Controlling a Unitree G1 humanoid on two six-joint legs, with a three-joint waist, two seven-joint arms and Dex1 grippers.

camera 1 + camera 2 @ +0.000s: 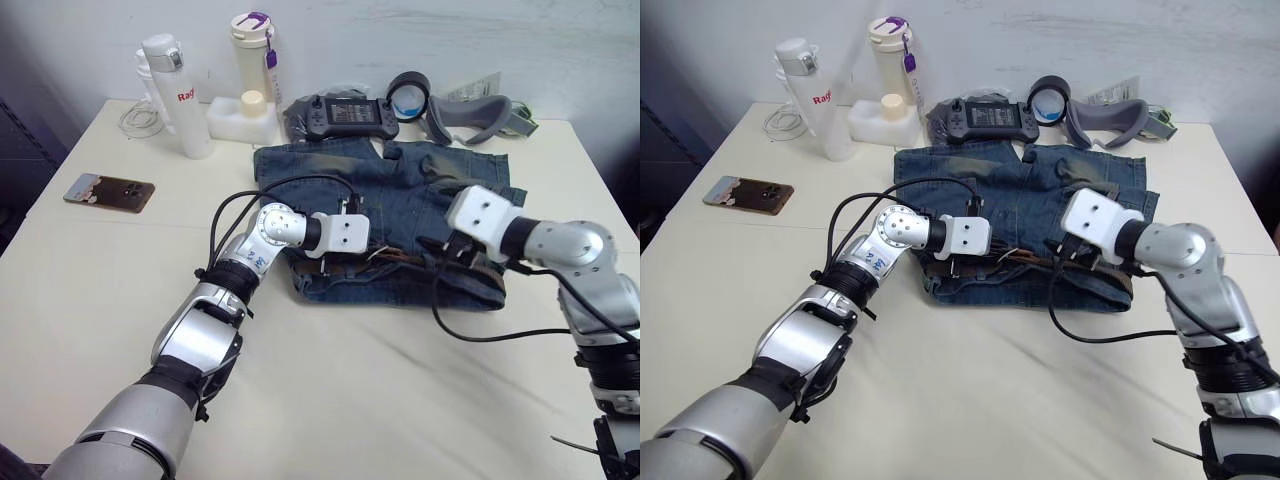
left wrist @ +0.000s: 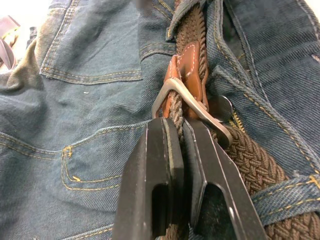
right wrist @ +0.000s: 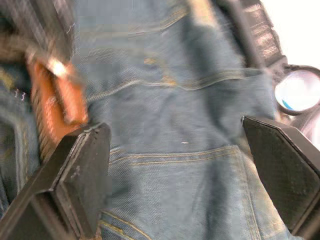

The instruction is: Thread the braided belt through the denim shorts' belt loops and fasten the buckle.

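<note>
Shorts: denim shorts (image 1: 385, 215) flat at worktop (image 1: 90, 290) centre, waistband toward robot.
Belt: braided belt (image 2: 250, 160) runs along waistband, under at least one belt loop (image 2: 280, 192); other loops not checkable.
Buckle: buckle (image 2: 187, 102) w/ strap passing through frame; prong not seen seated, so fastening judged unfinished.
L gripper: left gripper (image 2: 182, 130) pressed together, pinching belt right at buckle.
R gripper: right gripper (image 3: 175, 165) spread wide over denim, at 3 o'clock of buckle, holding nothing.
Left to do: prob. seat prong, tuck tip.

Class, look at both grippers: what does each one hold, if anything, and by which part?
The left gripper pinches the braided belt by its woven strap, right at the buckle. The right gripper is open over the denim shorts, holding nothing.
</note>
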